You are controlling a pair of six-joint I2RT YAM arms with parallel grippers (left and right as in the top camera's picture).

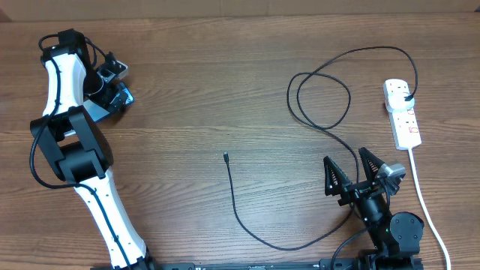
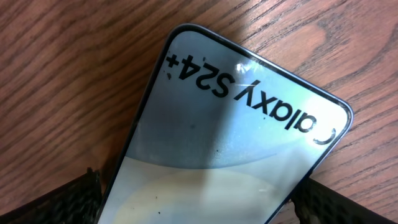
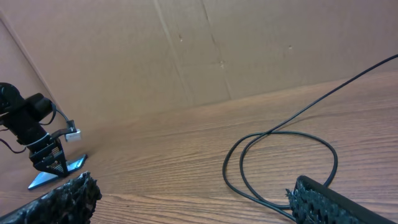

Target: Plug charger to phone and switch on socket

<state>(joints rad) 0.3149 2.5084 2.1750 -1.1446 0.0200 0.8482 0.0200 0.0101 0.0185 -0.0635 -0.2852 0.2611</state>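
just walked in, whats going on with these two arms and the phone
The left gripper has its open fingers either side of a slim rectangular smartphone with Galaxy S24+ printed across its front, at the far left of the brown wooden table. The long thin black charger cable is already plugged into the narrow white power strip on the right, but its small connector tip lies loose mid-table, far from the phone. The right gripper is open near the cable, holding nothing.

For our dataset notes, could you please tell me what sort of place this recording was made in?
Probably a robotics lab bench or test cell: a wood-grain table walled by plain cardboard panels, a white-and-black robot arm reaching over it, and a white power strip laid out on it.
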